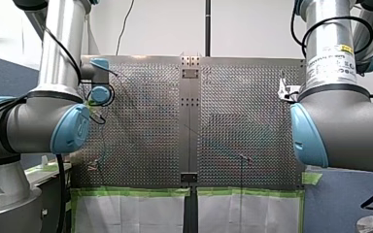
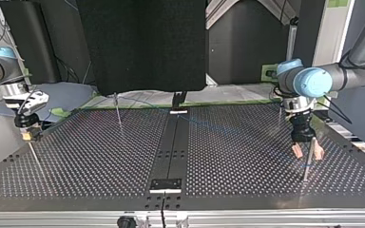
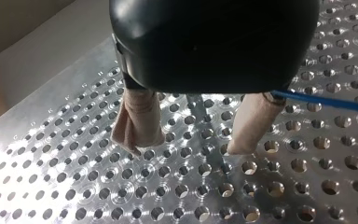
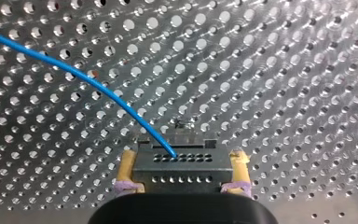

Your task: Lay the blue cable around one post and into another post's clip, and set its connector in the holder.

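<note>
- front view: my left arm fills the view's left edge and my right arm its right, with the perforated desk between them. neither pincer can be read from here. a dark strip splits the desk down its middle.
- top view: my left pincer hangs low over the desk at the view's right, its beige pads spread apart and pinching nothing. a thin post stands upright right at the gap between them. my right pincer sits at the view's left, over the desk's edge. what it carries is too small to make out here. a second post stands far back, nearer the view's left and well apart from both pincers.
- left wrist view: the two padded fingers are wide apart above the holes of the desk, with nothing gripped. the blue cable runs off from beside one finger, close against its pad, but not between the two. a thin metal shape that may be the post shows in the gap.
- right wrist view: the right pincer's yellow pads are pressed on either side of the connector, a dark block with two rows of small holes. it is held above the desk. the blue cable enters the block's top row and sweeps away in a curve over the desk, ahead of the pincer.
</note>
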